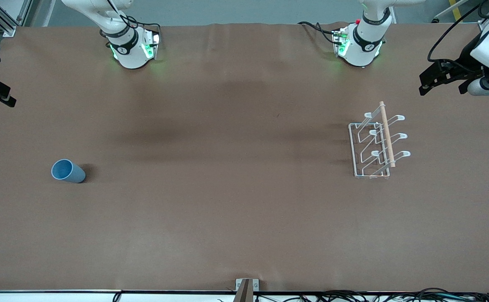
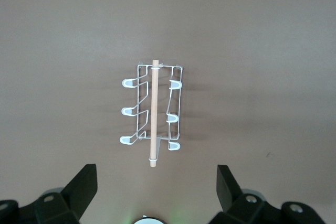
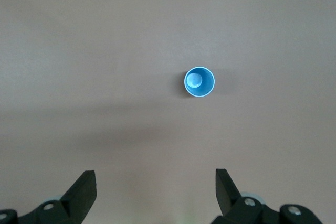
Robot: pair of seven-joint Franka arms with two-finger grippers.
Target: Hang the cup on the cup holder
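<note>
Right gripper (image 3: 155,195) hangs high with its black fingers spread wide, the light blue cup (image 1: 68,171) upright on the brown table cloth (image 1: 227,201) well below it, mouth up. My advice: descend straight, straddle the tapered matte wall, close gently since thin plastic flexes. Left gripper (image 2: 157,192) waits, likewise splayed, high over the white wire cup holder (image 1: 374,144) with its looped prongs and wooden dowel (image 1: 387,134).
</note>
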